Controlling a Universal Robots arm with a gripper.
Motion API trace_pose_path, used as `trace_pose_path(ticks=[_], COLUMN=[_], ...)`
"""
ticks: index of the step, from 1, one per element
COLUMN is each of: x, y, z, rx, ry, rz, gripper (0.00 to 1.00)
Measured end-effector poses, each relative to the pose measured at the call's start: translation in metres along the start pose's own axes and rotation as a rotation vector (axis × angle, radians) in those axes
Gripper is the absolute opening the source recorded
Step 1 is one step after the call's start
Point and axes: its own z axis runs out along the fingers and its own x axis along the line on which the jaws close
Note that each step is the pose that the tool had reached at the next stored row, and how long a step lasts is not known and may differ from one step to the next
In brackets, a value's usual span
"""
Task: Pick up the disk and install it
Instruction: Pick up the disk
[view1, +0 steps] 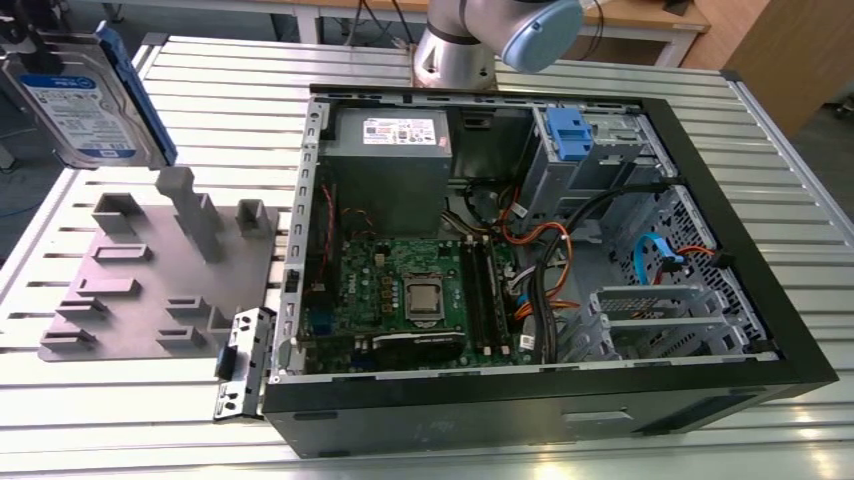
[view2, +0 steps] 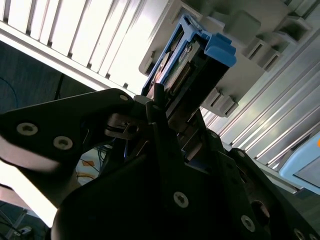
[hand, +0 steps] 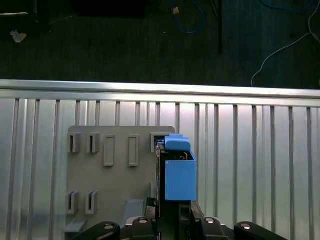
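Clamping the flat, blue-railed silver disk (view1: 80, 100) is the end effector (view2: 167, 105).

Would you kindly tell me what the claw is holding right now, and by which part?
The claw grips the disk by one short end, clear of the grey fixture.

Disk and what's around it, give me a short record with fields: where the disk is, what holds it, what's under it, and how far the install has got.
disk: on edge, up above the table, at the exterior view's left
held by: gripper, shut on the disk
under the disk: grey slotted plate on the table
computer case: open, lying to the exterior view's right of the plate
install: not done; the disk is outside the case
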Motion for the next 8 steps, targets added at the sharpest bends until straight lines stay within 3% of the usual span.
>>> trace_pose_path(ticks=[8], x=[-0.0002], y=[0.0002], z=[-0.0036], rx=[0.0], ry=[0.0], rz=[0.0], gripper=[0.35])
